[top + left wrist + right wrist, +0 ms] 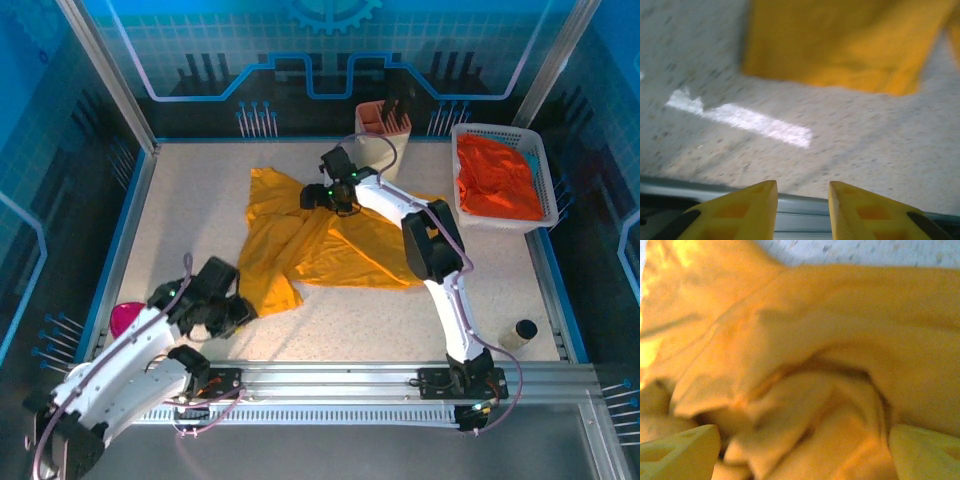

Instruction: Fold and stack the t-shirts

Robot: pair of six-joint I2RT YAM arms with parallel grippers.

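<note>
Right hand [802,452], fingers spread over the crumpled mustard-yellow t-shirt [340,250], should pinch one edge layer only; left hand [803,200] hovers near-left, fingers apart, empty.

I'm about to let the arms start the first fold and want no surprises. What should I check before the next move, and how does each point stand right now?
1. The right hand is open over the mustard-yellow t-shirt: ok. It is spread wide with bunched cloth in the gap.
2. The left hand is free: ok. It is open above bare table and holds nothing.
3. The yellow shirt lies flat for folding: not ok. It is crumpled, with overlapping folds.
4. The orange-red t-shirt is out and ready: not ok. It is heaped in the white mesh basket.
5. The right hand is over a hem or a sleeve: cannot tell. The wrist view is blurred.
</note>
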